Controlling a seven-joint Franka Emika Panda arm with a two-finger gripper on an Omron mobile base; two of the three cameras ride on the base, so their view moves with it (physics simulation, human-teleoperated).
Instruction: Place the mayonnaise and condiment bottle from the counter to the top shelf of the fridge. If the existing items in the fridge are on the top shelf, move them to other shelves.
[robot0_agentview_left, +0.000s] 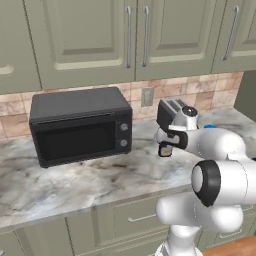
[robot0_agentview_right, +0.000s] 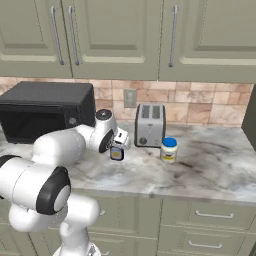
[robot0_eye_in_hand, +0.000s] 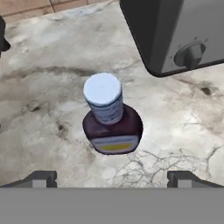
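Step in hand, as judged: approach to grasp condiment bottle (robot0_eye_in_hand: 112, 118) on counter (robot0_eye_in_hand: 39, 109).

Advice: descend straight, keep bottle centred between jaws, close on wide dark body rather than narrow neck; avoid toaster (robot0_eye_in_hand: 175, 35) at upper right of hand view.

Gripper (robot0_eye_in_hand: 112, 179): wide open, empty; fingertips (robot0_eye_in_hand: 41, 179) at lower corners of hand view.

Bottle: upright, frame centre, between and beyond tips, untouched.

Mayonnaise (robot0_agentview_right: 169, 149): right of toaster in right base view, apart from gripper.
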